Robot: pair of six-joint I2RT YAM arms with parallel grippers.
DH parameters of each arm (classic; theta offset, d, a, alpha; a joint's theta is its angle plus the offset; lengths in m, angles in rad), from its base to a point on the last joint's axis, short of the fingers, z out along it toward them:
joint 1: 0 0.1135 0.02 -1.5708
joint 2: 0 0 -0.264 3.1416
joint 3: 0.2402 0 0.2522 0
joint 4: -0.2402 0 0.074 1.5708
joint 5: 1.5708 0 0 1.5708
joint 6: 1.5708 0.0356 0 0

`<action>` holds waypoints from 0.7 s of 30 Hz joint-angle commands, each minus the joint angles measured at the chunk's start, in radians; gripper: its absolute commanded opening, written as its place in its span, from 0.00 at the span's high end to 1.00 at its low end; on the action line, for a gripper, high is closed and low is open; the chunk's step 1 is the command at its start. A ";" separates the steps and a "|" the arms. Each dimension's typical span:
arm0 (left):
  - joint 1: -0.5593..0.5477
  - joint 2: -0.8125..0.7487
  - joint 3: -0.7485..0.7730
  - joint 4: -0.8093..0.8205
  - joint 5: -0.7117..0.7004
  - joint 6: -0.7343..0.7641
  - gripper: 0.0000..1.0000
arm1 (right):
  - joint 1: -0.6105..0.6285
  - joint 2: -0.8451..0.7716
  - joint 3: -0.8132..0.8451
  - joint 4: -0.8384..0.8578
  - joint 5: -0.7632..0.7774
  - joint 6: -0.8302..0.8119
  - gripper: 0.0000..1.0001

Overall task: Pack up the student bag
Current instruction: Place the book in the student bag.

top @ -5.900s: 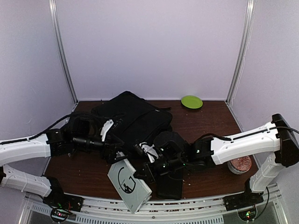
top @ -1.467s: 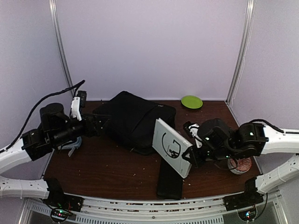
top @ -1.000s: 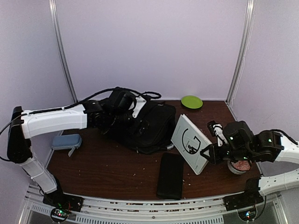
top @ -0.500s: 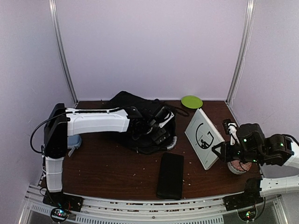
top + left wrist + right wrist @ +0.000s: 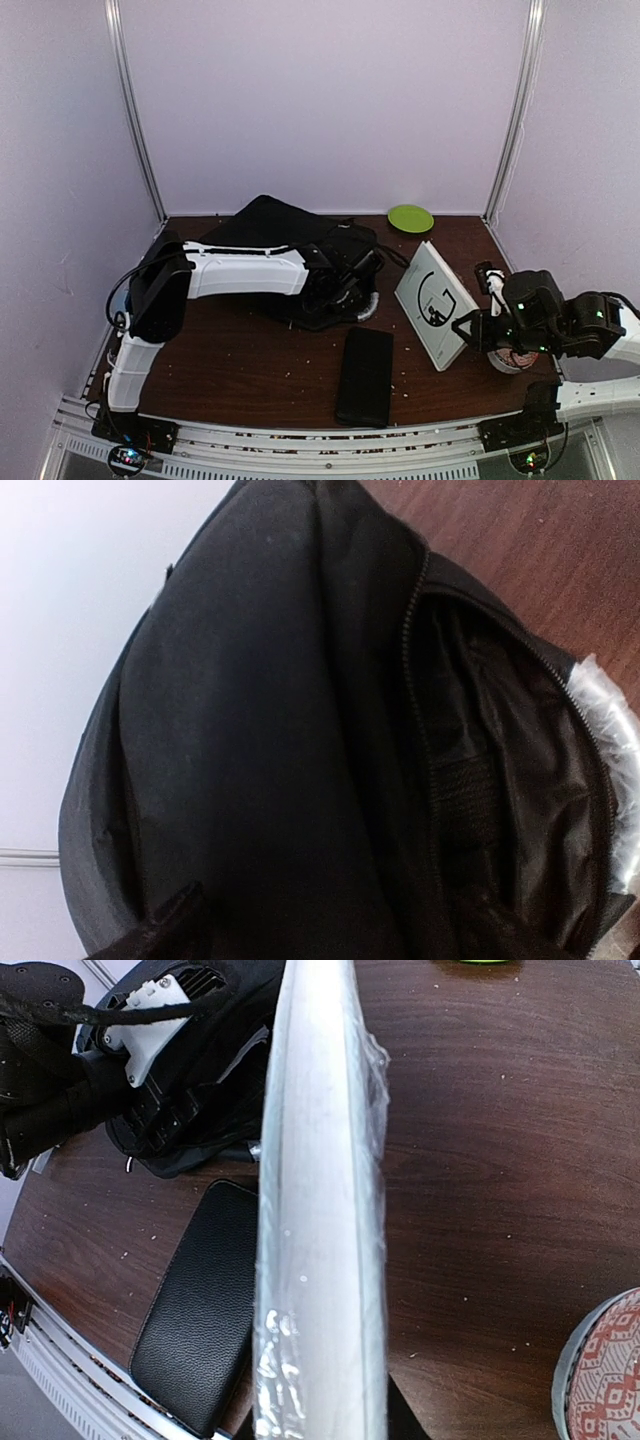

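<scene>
While a white book (image 5: 432,305) is clamped by the right gripper (image 5: 466,325), the student bag (image 5: 275,225) should be spread wide by the left gripper (image 5: 348,290), its grip unclear.

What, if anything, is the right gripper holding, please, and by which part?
The right gripper holds the white plastic-wrapped book, standing on edge, by its lower right edge.

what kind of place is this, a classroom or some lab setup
Most likely a lab robot test cell: the left arm and right arm bolted to a rail at the table's near edge, plain walls on metal posts around it, and props like the student bag and a white book.
</scene>
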State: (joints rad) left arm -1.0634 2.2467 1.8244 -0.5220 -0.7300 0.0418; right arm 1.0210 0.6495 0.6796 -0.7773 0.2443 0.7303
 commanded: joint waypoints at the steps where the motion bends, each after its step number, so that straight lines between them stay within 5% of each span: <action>1: 0.000 -0.051 -0.007 -0.004 -0.087 -0.038 0.25 | -0.004 0.005 0.006 0.185 -0.036 0.009 1.00; 11: 0.000 -0.339 -0.150 0.063 0.005 -0.115 1.00 | -0.027 0.109 -0.051 0.540 -0.318 0.168 1.00; 21: 0.000 -0.504 -0.324 0.128 0.111 -0.215 1.00 | -0.109 0.217 -0.183 1.009 -0.442 0.441 1.00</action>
State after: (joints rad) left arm -1.0454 1.8080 1.5520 -0.5114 -0.6800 -0.1165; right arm 0.9539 0.8772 0.5255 -0.1745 -0.1631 1.0336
